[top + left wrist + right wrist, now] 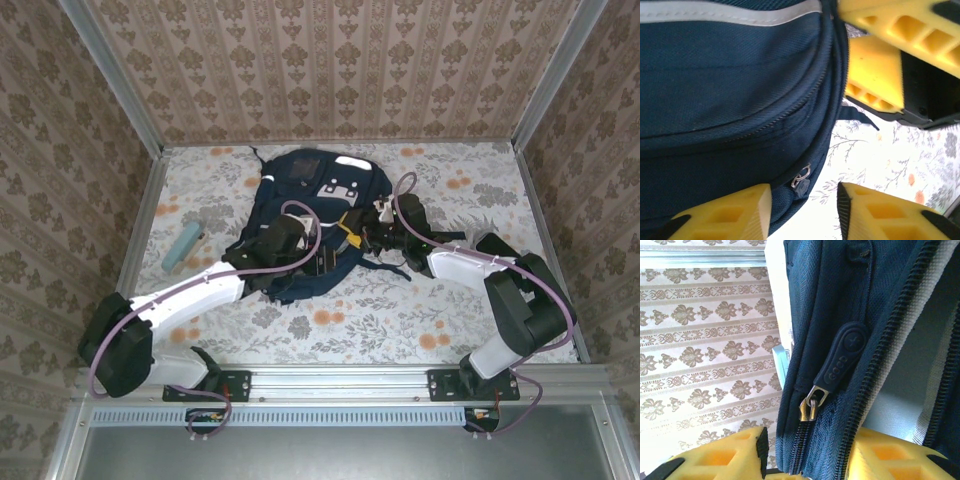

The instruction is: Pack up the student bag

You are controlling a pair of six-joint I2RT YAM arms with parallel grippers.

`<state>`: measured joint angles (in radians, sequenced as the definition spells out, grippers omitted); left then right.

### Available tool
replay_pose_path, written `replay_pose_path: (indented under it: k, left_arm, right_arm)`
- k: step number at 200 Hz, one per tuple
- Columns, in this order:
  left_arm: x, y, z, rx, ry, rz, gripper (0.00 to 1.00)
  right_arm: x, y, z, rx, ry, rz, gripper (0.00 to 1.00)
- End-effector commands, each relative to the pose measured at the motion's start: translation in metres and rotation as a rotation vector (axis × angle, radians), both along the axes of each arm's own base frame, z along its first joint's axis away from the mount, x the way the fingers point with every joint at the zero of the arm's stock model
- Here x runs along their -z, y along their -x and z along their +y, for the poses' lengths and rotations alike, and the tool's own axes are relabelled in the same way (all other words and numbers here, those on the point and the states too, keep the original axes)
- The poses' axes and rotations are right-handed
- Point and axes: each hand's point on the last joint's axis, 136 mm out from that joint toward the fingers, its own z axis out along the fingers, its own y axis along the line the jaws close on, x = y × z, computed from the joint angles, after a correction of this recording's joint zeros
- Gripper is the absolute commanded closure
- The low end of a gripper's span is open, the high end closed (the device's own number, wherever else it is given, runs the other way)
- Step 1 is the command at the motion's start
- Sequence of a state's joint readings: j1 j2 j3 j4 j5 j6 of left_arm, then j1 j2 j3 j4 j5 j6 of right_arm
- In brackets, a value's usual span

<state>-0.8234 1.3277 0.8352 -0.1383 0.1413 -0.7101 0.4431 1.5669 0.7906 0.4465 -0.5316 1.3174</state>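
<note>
Straddling student bag [815,290], right pincer [807,455]; grip unclear.

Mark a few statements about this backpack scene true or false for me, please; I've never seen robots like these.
1. The student bag is navy blue with a white stripe. True.
2. The teal object is packed inside the bag. False: it lies on the table, left of the bag and apart from it.
3. The left gripper is clamped shut. False: its fingers stand apart, with a corner of the bag between them.
4. Bag fabric with a zipper lies between the fingers of the right gripper. True.
5. The bag stands upright against the back wall. False: it lies flat near the middle of the table.
</note>
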Motion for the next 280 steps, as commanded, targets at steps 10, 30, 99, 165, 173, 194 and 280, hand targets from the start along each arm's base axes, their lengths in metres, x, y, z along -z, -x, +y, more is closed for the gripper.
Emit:
replay_pose_path:
  k: [10,30,99,165,173,194,280]
  left_arm:
    - [0.009,-0.001,0.004,-0.064,-0.008,0.026,0.66]
    - [0.008,-0.001,0.015,-0.099,-0.045,0.010,0.66]
    - [0.007,0.020,0.019,-0.138,0.035,0.045,0.60]
    - [0.013,0.003,0.023,-0.207,0.003,-0.004,0.63]
    - [0.014,0.001,0.022,-0.210,0.004,-0.005,0.64]
    - [0.013,-0.003,0.018,-0.209,0.018,-0.010,0.67]
    - [0.014,-0.012,0.014,-0.219,0.042,-0.025,0.77]
  right_arm:
    - [-0.037,-0.004,0.015,-0.039,-0.075,-0.098,0.55]
    - [-0.037,-0.005,0.016,-0.037,-0.074,-0.097,0.56]
    - [-0.036,-0.005,0.031,-0.047,-0.093,-0.087,0.58]
    - [-0.042,-0.003,0.038,-0.059,-0.116,-0.090,0.59]
    - [-0.042,-0.003,0.038,-0.059,-0.118,-0.090,0.59]
    - [-0.043,-0.001,0.040,-0.063,-0.123,-0.088,0.60]
    - [-0.038,0.005,0.043,-0.059,-0.144,-0.058,0.63]
